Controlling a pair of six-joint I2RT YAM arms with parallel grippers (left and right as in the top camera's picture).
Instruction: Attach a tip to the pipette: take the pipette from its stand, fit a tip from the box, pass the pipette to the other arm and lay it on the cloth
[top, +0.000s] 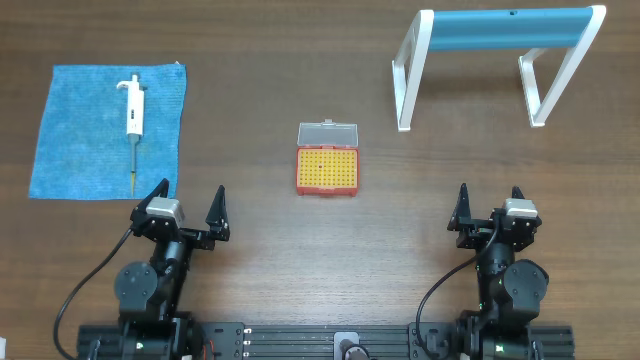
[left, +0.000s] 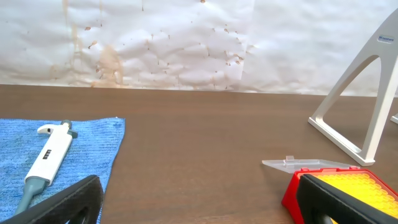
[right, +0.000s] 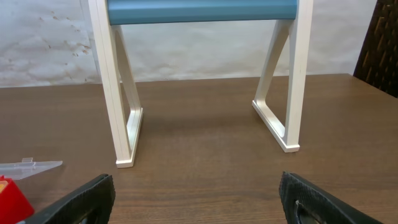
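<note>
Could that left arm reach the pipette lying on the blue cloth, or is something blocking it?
Probably yes. The pipette lies uncovered on the cloth just ahead of the left claw, which is open and empty. Nothing stands between them; the tip box sits well off to the side.

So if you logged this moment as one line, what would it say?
pipette: lying on cloth, tip fitted | tip box: lid open | stand: upright, far right | left gripper: open | right gripper: open

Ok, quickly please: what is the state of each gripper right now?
The black two-finger left gripper: open, holding nothing.
The black two-finger right gripper: open, holding nothing.
</note>
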